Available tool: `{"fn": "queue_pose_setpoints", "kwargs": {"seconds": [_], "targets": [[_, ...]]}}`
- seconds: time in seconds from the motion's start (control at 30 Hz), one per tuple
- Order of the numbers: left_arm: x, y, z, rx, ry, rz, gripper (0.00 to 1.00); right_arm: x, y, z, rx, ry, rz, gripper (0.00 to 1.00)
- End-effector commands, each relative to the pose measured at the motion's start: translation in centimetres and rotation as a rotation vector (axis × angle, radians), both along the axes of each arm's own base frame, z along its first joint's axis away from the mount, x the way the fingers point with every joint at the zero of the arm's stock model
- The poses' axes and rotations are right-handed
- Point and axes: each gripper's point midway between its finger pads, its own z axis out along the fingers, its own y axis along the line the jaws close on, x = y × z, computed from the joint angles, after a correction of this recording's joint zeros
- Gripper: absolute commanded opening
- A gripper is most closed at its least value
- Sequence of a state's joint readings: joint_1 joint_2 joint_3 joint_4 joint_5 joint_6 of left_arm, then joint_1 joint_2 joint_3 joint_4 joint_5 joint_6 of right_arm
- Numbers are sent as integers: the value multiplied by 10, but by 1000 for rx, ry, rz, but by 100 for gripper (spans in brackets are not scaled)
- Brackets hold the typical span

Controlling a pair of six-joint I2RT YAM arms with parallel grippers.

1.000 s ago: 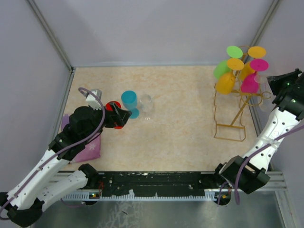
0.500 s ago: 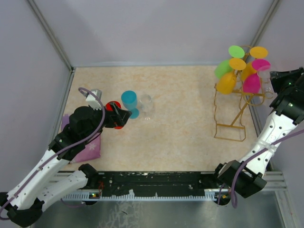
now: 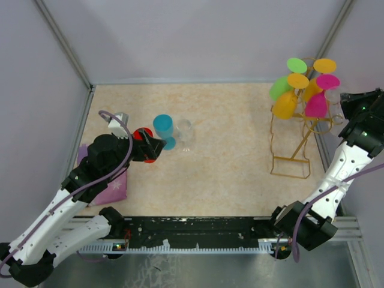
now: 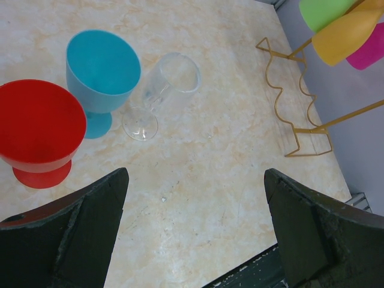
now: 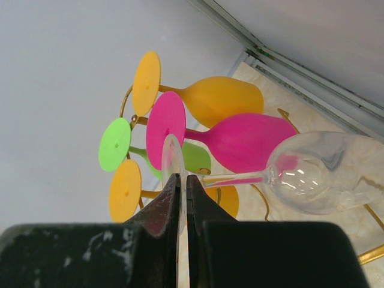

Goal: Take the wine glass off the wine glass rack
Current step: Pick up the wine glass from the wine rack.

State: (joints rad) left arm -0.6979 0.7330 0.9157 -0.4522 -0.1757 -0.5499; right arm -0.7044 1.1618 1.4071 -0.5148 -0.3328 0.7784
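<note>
My right claw [image 5: 182, 180] is pinched together on the round foot of a clear, see-through wine glass [image 5: 318, 175], its stem level and its bowl pointing away to the right. Over the last second the overhead view shows that wrist creep toward the far wall. The glass goes with it and is now just beside the pink hanging glass [image 3: 317, 105], at the top right corner of the thin gold wire wine glass rack [image 3: 291, 161]. The rack's feet sit where they were, so the pull is not dragging the frame along.

I read this as the slide-out along the rail being under way. Whether the foot has cleared the wire I cannot tell, because the coloured glasses crowd behind it. The orange glass [image 5: 222, 99] and the green glass [image 5: 114, 144] hang undisturbed.

My left claw [image 4: 195, 175] has not moved. Its fingers are wide apart and hold nothing, above a red plastic goblet [image 4: 37, 129], a blue goblet [image 4: 103, 66] and a second clear glass standing upright on the beige marbled table [image 4: 210, 198].
</note>
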Motion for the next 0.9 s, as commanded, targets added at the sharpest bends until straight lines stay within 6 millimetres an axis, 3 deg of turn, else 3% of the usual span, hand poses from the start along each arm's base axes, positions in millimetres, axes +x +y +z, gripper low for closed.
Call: {"fn": "queue_pose_setpoints", "kwargs": {"seconds": [0.0, 0.5, 0.63, 0.87], "targets": [[1, 3, 4, -12, -9, 19, 99, -4, -5, 51, -142, -128, -22, 0], [0, 4, 6, -21, -10, 23, 99, -12, -10, 56, -207, -75, -51, 0], [1, 6, 6, -27, -12, 38, 99, -17, -2, 64, -238, -75, -21, 0], [-5, 17, 42, -90, -139, 47, 99, -42, -2, 80, -339, 17, -66, 0]]}}
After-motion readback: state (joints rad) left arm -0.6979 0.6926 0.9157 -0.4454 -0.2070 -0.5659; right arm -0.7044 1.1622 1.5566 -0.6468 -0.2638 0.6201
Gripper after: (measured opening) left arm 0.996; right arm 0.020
